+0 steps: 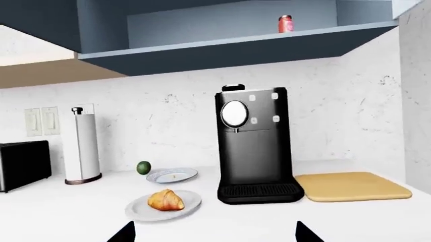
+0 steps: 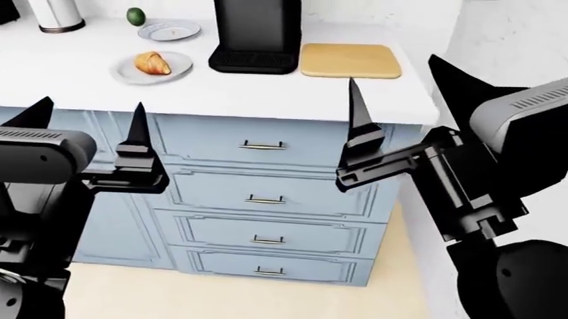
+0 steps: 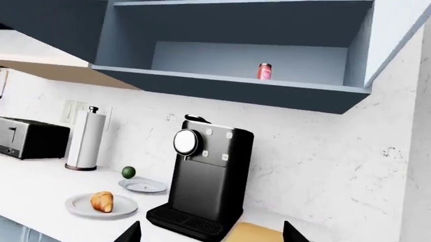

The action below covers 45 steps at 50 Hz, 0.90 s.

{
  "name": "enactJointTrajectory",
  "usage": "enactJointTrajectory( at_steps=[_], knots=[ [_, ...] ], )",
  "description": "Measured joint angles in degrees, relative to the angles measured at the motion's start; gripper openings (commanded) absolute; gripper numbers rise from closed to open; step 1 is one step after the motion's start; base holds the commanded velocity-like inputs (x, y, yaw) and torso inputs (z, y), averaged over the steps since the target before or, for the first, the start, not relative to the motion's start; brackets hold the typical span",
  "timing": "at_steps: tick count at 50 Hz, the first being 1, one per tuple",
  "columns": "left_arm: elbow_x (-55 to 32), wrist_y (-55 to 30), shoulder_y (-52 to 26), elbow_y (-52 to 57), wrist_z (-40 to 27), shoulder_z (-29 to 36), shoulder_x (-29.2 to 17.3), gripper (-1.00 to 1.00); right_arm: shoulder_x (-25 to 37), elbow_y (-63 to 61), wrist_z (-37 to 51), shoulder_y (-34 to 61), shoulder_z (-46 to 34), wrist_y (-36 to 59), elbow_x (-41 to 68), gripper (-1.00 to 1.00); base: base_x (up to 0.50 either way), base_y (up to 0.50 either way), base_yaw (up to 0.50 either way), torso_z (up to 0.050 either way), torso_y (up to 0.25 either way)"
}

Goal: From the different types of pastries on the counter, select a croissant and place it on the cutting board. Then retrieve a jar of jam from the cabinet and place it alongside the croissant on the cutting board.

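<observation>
I hold both arms raised in front of the drawers, short of the bench [image 2: 373,100], so nothing on it is disturbed before the first reach. My left end effector [image 2: 89,126] stands with its fingers apart and empty. Beyond it, toward the left of the bench, the croissant [image 2: 153,63] lies on a plate [image 2: 182,66], well apart from that end effector and up across the bench edge. A second plate [image 2: 169,30] and a green fruit [image 2: 135,16] sit behind it. The coffee machine [image 2: 255,33] stands between croissant and board [image 2: 350,60]. The board is bare. My right end effector [image 2: 400,106] is also spread and empty, nearer the board. The jar [image 3: 265,71] rests in the open cabinet [image 3: 229,85] above, out of reach of both.
</observation>
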Motion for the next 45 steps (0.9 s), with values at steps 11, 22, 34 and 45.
enactJointTrajectory(
  at_steps=[11, 22, 34, 45],
  knots=[
    [-2.5, 0.9, 0.5, -0.2, -2.0, 0.1, -1.6, 1.00, 0.5, 0.2, -0.4, 0.8, -1.4, 1.0, 3.8, 1.00, 0.37, 0.34, 0.00, 0.000, 0.001],
    [-3.1, 2.7, 1.7, -0.8, -3.0, 1.0, -2.7, 1.00, -0.1, 0.5, -0.8, 1.8, -0.6, 2.5, 7.7, 1.00, 0.40, 0.29, 0.00, 0.000, 0.000],
    [-4.6, 3.5, 2.1, -0.9, -4.3, 1.0, -3.8, 1.00, -1.8, 0.4, 0.0, 4.8, 0.7, 6.7, 13.0, 1.00, 0.41, 0.28, 0.00, 0.000, 0.001],
    [-6.4, 3.6, 1.9, -0.9, -5.6, 0.7, -4.8, 1.00, -4.1, 0.2, 1.8, 9.1, 2.1, 12.7, 18.6, 1.00, 0.41, 0.28, 0.00, 0.000, 0.001]
  ],
)
